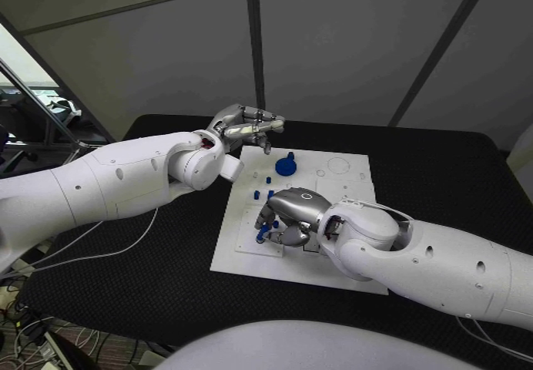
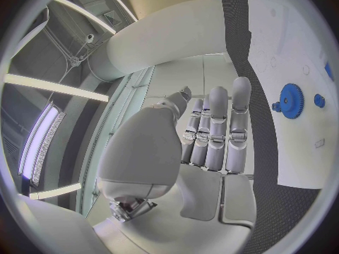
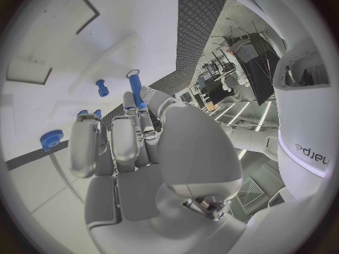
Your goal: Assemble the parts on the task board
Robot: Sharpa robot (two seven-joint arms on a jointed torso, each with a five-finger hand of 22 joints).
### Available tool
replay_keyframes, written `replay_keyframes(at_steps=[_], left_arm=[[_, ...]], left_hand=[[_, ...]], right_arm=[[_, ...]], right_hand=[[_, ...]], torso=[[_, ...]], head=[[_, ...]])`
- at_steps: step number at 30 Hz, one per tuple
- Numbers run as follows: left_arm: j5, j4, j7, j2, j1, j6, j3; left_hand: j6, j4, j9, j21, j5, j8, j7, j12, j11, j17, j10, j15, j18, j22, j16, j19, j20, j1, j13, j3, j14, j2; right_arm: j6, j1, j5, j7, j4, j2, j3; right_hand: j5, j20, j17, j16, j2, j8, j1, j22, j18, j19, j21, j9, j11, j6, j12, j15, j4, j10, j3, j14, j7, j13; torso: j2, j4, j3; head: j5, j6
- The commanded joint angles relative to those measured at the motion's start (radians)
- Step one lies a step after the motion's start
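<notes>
The white board is lying in the middle of the black table. The right hand is hovering low over the board's middle, fingers curling down, and it is pinching a long blue pin at its fingertips — the pin is sticking out past them, above the board. Just beside the pin, a short blue peg is standing in the board, and a small blue gear is sitting near the board's edge. The left hand is hanging over the board's far-left corner with nothing in it — its fingers are lying straight and close together. A bigger blue gear is resting on the board near that hand, apart from it.
</notes>
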Motion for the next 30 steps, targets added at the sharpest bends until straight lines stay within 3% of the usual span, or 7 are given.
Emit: replay_keyframes(at_steps=[1,11,18,23,28,30], left_arm=[[0.004,0.001,0.01,0.001,0.002,0.007,0.001],[0.004,0.001,0.009,0.002,0.002,0.007,0.001],[0.004,0.002,0.009,0.003,0.002,0.007,0.001],[0.004,0.002,0.008,0.003,0.002,0.008,0.001],[0.004,0.002,0.007,0.003,0.002,0.008,0.001],[0.004,0.002,0.007,0.002,0.002,0.008,0.001]], left_hand=[[-0.005,0.003,0.0,-0.006,-0.003,0.006,0.002,0.007,-0.003,-0.001,-0.006,-0.001,0.042,-0.001,-0.002,-0.003,0.004,-0.005,0.0,-0.001,-0.006,0.009],[-0.005,0.003,0.0,-0.006,-0.003,0.006,0.002,0.007,-0.003,-0.001,-0.006,-0.001,0.042,-0.001,-0.002,-0.003,0.004,-0.005,0.0,-0.001,-0.006,0.009],[-0.005,0.003,0.0,-0.006,-0.003,0.006,0.002,0.007,-0.003,-0.001,-0.006,-0.001,0.042,-0.001,-0.002,-0.003,0.004,-0.005,0.0,-0.001,-0.006,0.009],[-0.005,0.003,0.0,-0.006,-0.003,0.006,0.002,0.007,-0.003,-0.001,-0.006,-0.001,0.042,-0.001,-0.002,-0.003,0.004,-0.005,0.0,-0.001,-0.006,0.009],[-0.005,0.003,0.0,-0.006,-0.003,0.006,0.002,0.007,-0.003,-0.001,-0.006,-0.001,0.042,-0.001,-0.002,-0.003,0.004,-0.005,0.0,-0.001,-0.006,0.009],[-0.005,0.003,0.0,-0.006,-0.003,0.006,0.002,0.007,-0.003,-0.001,-0.006,-0.001,0.042,-0.001,-0.002,-0.003,0.004,-0.005,0.0,-0.001,-0.006,0.009]], right_arm=[[0.044,0.001,-0.02,-0.003,-0.002,0.004,-0.001],[0.061,0.0,-0.046,-0.018,-0.013,0.011,-0.005],[0.064,-0.001,-0.067,-0.026,-0.017,0.018,-0.022],[0.063,-0.001,-0.078,-0.026,-0.02,0.026,-0.027],[0.056,-0.002,-0.079,-0.02,-0.024,0.03,-0.029],[0.048,-0.002,-0.078,-0.017,-0.026,0.03,-0.029]], right_hand=[[0.002,-0.003,0.0,0.004,-0.001,0.006,-0.007,0.125,-0.019,0.023,0.001,0.002,0.0,0.011,-0.006,-0.005,0.0,0.009,0.007,0.025,0.0,0.001],[0.001,-0.003,-0.002,0.003,-0.001,0.006,-0.008,0.124,-0.019,0.022,0.0,0.002,0.0,0.012,-0.007,-0.006,0.0,0.011,0.007,0.025,0.0,0.001],[0.0,-0.003,-0.005,0.002,-0.001,0.006,-0.01,0.123,-0.018,0.021,-0.003,0.002,0.0,0.012,-0.008,-0.006,0.001,0.011,0.006,0.024,0.0,0.001],[-0.003,-0.003,-0.008,0.001,-0.004,0.002,-0.014,0.121,-0.017,0.019,-0.007,0.0,0.001,0.008,-0.013,-0.005,0.002,0.008,0.006,0.023,0.0,0.001],[0.0,0.008,-0.03,-0.008,-0.031,-0.033,-0.053,0.1,-0.01,0.003,-0.045,-0.015,0.025,-0.046,-0.056,0.013,0.017,-0.056,-0.004,0.016,0.025,-0.006],[-0.01,0.014,-0.045,-0.017,-0.053,-0.043,-0.075,0.083,-0.004,-0.01,-0.076,-0.027,0.031,-0.112,-0.073,0.02,0.027,-0.089,-0.021,0.011,0.022,-0.006]], torso=[[0.0,0.0006,-0.0001],[0.0,0.0001,-0.0005],[0.0,0.0006,-0.0005],[0.0,0.0002,-0.0004],[0.0,0.0002,-0.0008],[0.0,0.0002,-0.0008]], head=[[-0.001,-0.002],[0.0,-0.002],[-0.001,-0.003],[-0.002,-0.003],[-0.001,-0.002],[-0.001,-0.002]])
